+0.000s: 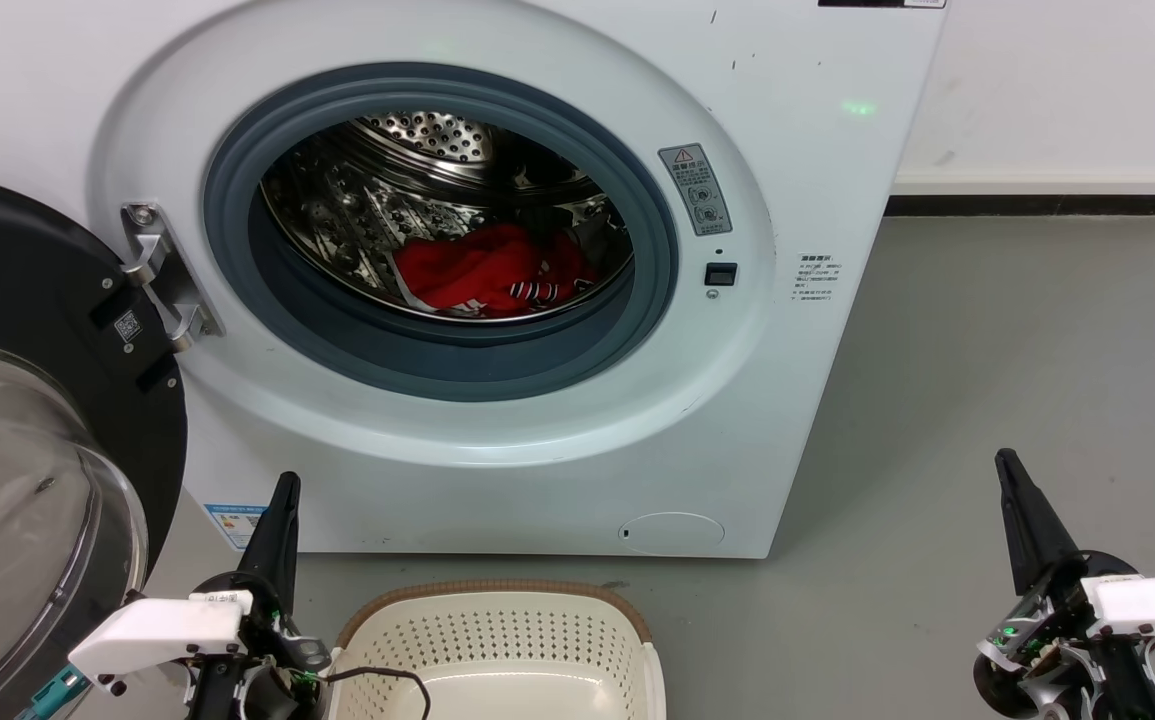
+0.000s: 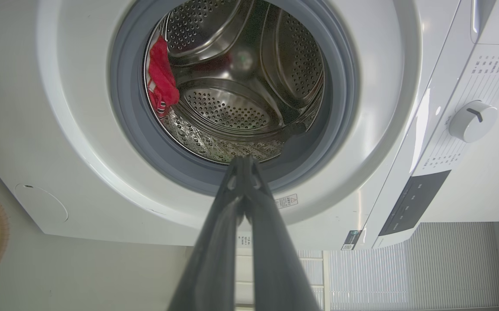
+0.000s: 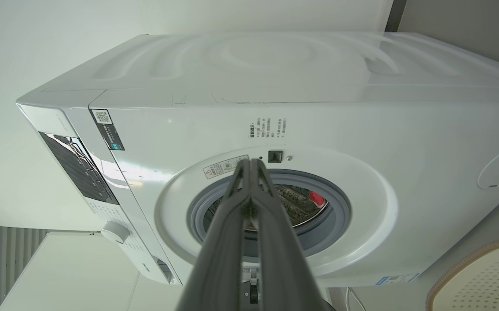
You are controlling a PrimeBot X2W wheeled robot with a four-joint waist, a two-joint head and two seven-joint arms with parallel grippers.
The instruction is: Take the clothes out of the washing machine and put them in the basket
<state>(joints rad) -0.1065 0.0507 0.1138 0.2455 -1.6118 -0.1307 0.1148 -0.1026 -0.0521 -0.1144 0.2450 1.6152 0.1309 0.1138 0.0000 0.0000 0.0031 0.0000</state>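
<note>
One red garment point(image 1: 492, 270) lies bunched at the bottom of the washing machine's point(image 1: 817, 150) steel drum point(image 1: 417, 135), with the door point(image 1: 37, 280) swung open. One cream basket point(image 1: 497, 640) sits on the floor in front. There are two pincers, the left pincer point(image 1: 287, 482) and the right pincer point(image 1: 1007, 458). Both are pressed closed on nothing, low down and well apart from the garment.
</note>
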